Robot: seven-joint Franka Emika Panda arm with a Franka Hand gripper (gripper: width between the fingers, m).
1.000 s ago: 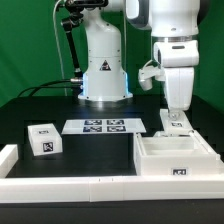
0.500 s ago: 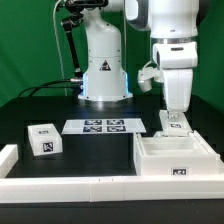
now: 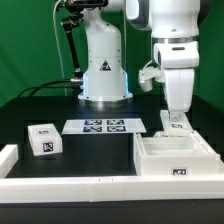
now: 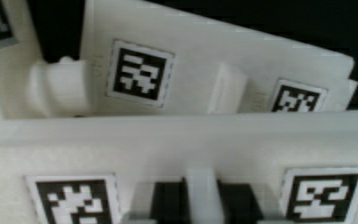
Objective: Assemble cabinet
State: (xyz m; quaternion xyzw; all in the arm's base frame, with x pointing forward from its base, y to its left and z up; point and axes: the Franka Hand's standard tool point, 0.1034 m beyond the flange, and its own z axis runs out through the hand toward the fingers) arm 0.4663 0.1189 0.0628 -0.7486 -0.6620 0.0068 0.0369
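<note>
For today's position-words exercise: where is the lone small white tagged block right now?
The small block sits at the exterior view's left, on the table beside the marker board, well apart from the cabinet shell at the exterior view's right.

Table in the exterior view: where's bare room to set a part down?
Bare black tabletop lies between the small drawer block, the marker board, the cabinet shell and the front rail. Crowded on the exterior view's right, under the gripper.
</note>
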